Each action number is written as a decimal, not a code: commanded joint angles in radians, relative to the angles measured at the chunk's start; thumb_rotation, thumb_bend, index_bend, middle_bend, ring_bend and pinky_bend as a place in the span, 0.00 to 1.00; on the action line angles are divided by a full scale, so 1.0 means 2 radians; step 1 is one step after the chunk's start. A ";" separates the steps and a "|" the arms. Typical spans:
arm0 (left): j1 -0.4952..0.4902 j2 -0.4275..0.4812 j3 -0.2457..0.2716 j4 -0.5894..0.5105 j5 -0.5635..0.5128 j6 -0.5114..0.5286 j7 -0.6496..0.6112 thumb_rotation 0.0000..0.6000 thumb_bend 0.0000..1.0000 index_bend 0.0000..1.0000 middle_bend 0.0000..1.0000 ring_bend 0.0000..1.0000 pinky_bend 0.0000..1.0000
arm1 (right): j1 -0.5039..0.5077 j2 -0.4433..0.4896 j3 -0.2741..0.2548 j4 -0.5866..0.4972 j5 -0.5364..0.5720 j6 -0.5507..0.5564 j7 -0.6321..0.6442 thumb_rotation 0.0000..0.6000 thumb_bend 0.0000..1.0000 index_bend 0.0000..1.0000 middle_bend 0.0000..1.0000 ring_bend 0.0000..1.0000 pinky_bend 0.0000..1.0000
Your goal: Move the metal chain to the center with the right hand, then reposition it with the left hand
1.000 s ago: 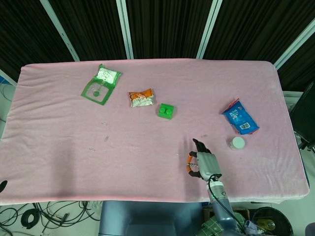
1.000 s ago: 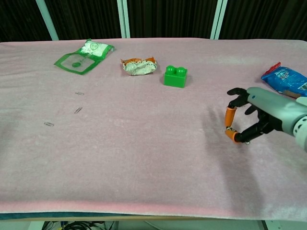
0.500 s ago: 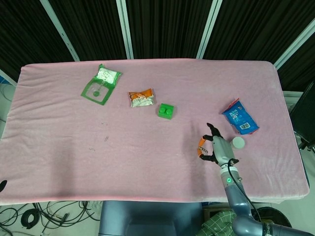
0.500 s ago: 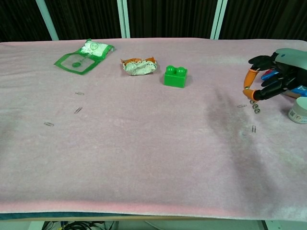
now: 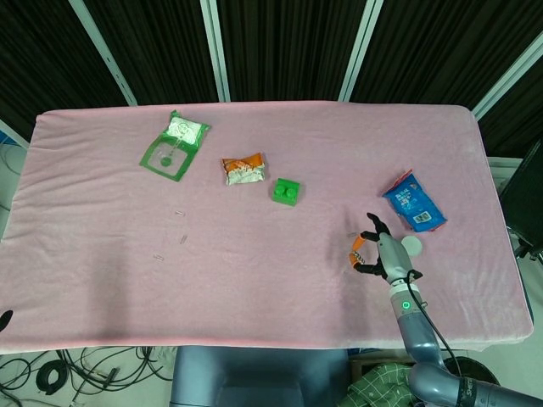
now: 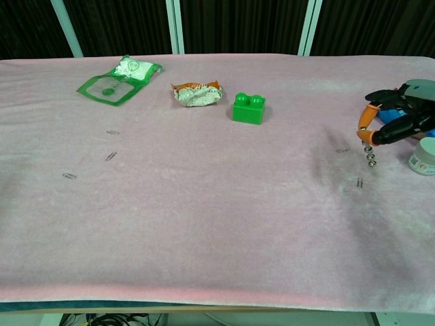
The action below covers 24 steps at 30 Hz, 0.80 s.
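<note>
Dark panels with pale metal struts stand behind the desk [image 5: 254, 280], which is draped in a pink cloth. From the head view, a green packet [image 5: 175, 144] lies toward the far left, an orange-and-white crumpled wrapper [image 5: 243, 169] to its right, then a green toy brick [image 5: 287, 191]. A blue snack bag [image 5: 413, 203] lies on the right side, with a small white jar [image 5: 412, 245] just nearer than it. The right hand [image 5: 377, 253] hovers at the near right, just left of the jar, with dark fingers and orange tips curled around a small gap — the metal chain shows between the orange tips in this view. A few paper clips [image 5: 180, 213] are scattered on the left half of the cloth.

From the chest view, the same right hand [image 6: 394, 122] comes in from the right edge, its fingertips pinched on the top end of the metal chain [image 6: 370, 155], a short string of beads hanging down toward the cloth at the right side of the desk, well to the right of the brick [image 6: 248, 109]. Whether the lowest bead touches the cloth cannot be told. Another paper clip [image 6: 359, 183] lies just nearer than the chain, and the jar [image 6: 423, 156] stands at the right edge. Only a dark fingertip of the left hand shows, at the left edge of the head view.
</note>
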<state>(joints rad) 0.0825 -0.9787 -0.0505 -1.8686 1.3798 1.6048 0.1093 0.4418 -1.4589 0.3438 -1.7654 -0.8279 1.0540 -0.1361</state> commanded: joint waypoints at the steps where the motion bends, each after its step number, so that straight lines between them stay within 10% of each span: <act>1: 0.000 0.000 0.000 0.000 0.001 0.000 0.000 1.00 0.19 0.04 0.00 0.00 0.00 | 0.003 -0.005 -0.001 0.013 -0.002 -0.004 0.011 1.00 0.34 0.60 0.00 0.00 0.18; 24: 0.001 -0.002 -0.002 0.000 -0.001 0.004 0.002 1.00 0.19 0.04 0.00 0.00 0.00 | 0.018 -0.031 -0.016 0.061 0.000 -0.030 0.051 1.00 0.34 0.60 0.00 0.00 0.18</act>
<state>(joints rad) 0.0846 -0.9825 -0.0547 -1.8679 1.3776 1.6134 0.1130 0.4760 -1.5188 0.3125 -1.6459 -0.8296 0.9955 -0.0345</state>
